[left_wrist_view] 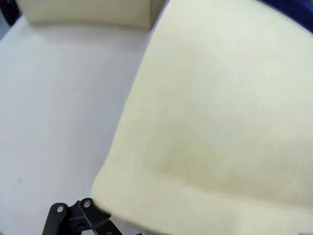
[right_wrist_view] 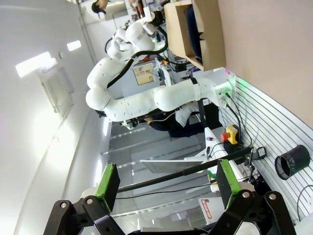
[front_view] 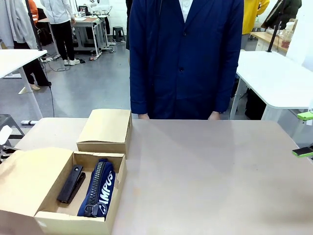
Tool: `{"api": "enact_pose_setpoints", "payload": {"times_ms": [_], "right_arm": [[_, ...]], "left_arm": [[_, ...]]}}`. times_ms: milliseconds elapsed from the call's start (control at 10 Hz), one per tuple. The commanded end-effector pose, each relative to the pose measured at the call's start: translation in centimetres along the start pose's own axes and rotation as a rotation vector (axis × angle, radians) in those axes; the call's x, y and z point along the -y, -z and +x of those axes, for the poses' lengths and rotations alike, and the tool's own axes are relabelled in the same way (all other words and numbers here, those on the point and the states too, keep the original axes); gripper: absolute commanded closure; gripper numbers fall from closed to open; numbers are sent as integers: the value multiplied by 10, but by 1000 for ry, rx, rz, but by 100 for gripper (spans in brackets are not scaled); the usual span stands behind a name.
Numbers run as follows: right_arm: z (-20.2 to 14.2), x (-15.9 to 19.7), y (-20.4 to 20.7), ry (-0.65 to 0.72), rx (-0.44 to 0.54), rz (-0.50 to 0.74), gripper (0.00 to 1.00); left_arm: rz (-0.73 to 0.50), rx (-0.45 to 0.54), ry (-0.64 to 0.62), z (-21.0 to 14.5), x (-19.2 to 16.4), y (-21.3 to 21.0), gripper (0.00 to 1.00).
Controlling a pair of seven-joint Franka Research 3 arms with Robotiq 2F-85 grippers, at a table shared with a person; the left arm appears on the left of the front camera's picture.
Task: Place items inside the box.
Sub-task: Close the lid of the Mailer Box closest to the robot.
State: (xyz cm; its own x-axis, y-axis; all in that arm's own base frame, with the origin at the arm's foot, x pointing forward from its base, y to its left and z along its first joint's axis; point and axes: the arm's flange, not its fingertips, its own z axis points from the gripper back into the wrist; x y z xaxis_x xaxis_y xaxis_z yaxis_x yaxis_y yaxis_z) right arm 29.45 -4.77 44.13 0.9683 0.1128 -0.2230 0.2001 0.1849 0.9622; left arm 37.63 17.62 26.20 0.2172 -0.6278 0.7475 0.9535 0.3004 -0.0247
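Front view: an open cardboard box sits at the near left of the table, its flap folded out to the left. Inside lie a black stapler on the left and a navy pouch with white lettering beside it, just touching or nearly so. A second, shut box stands just behind the open one. A person in a dark blue coat stands at the far edge, hands hanging down behind it. At the right edge two green pads of the right gripper peek in, apart from each other. Left wrist view: pale cardboard looms close and blurred above the table, so this arm seems to be moving just beside the box; a bit of black linkage shows at the bottom, and I cannot tell whether the left claw is spread or pressed together. Right wrist view: the right gripper has its fingers spread wide with nothing between them, aimed off the table toward the room; the box appears far off at the top, with the left arm beyond it. My judgement: two items are packed and no others lie on the visible table, so the task looks nearly finished, with the box still to be shut. The next move would call for the left arm to lift the flap and close the box.
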Motion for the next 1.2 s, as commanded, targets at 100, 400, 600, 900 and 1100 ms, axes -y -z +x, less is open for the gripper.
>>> {"api": "enact_pose_setpoints", "payload": {"times_ms": [100, 400, 600, 900, 1100], "right_arm": [[-1, 0, 2, -15, 16, 7, 0], [-1, 0, 2, -15, 16, 7, 0], [-1, 0, 2, -15, 16, 7, 0], [-1, 0, 2, -15, 16, 7, 0], [-1, 0, 2, -15, 16, 7, 0]], "left_arm": [[-32, 137, 44, 7, 3, -1, 0], [-46, 280, 37, 18, 6, 0, 0], [-52, 384, 10, 33, 18, -18, 0], [-57, 488, -24, 81, 57, -44, 0], [-88, 502, -19, 129, 88, -37, 0]]}}
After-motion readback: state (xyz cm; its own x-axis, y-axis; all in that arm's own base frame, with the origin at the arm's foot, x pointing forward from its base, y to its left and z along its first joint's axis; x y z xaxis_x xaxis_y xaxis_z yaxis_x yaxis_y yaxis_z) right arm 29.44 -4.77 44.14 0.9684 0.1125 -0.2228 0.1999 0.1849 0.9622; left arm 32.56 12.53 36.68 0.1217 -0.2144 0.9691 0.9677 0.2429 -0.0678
